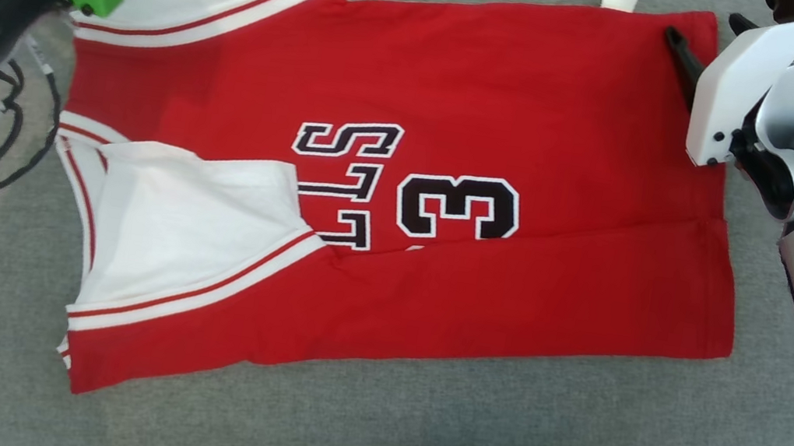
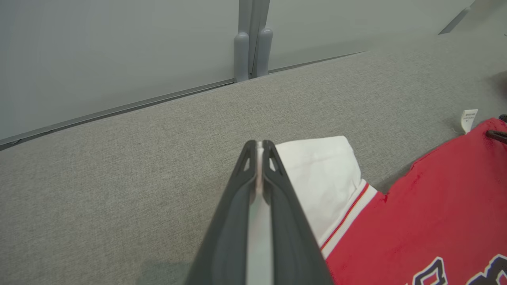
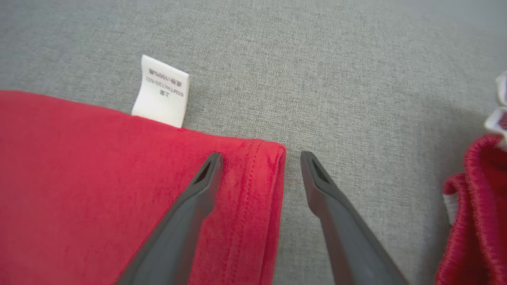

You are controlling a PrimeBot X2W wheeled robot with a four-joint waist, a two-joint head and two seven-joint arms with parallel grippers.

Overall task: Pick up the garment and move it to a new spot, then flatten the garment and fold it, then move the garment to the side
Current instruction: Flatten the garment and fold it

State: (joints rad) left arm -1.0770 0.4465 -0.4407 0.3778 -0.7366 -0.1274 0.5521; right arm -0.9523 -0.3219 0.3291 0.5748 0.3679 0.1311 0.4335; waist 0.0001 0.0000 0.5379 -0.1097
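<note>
- Red jersey (image 1: 461,107) spread flat on grey cushion (image 1: 413,430), long axis left to right: collar end left, hem right.
- Far left: white sleeve (image 2: 321,178) apparently pinched at its edge by left gripper (image 2: 258,146), fingers pressed together with a sliver of white in the slit. Rest of the sleeve just right of the fingers in the left wrist view.
- Near long edge seemingly folded over the front, covering part of the lettering.
- Far right: hem corner (image 3: 273,158) straddled by right gripper (image 3: 259,158), fingers spread, one over red cloth, the other over bare grey. Nothing gripped; contact with the cloth impossible to tell.
- Care label (image 3: 160,93) just left of that corner, poking past the far edge.
- Judged: each arm nearest its own far corner, so the next fold hinges on the right fingers closing on the hem.
- Second red garment (image 3: 475,206) further right, well apart.
</note>
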